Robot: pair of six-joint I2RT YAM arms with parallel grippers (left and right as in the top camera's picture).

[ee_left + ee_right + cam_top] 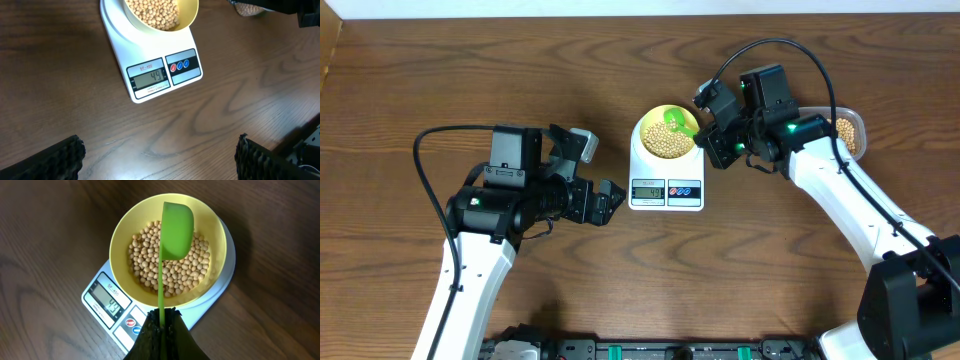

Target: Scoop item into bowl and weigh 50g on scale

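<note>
Overhead view: small round pale yellow shallow bowl (643, 128) sits on the white digital kitchen scale (666, 198), mid-way across the dark wood-grain table (440, 70).
Item: small round tan beans (665, 143) lie heaped in the bowl; more show in a clear plastic tub (850, 130) at far right.
Right gripper (713, 137): clenched on the thin handle of a bright green plastic scoop (680, 122); scoop head hangs over the beans, none seen on it.
Left gripper (612, 200): jaws spread wide, grasping nothing, near the scale's front-left corner, not touching.
Display: forty-something; last digit hard to read.
Handling: beans look light, hard and slick, so they will likely roll and bounce. Take them with the scoop, not the fingers. Top-ups probably need only a few beans at a time.
Risk: bowl looks light; a knock could shift it.
</note>
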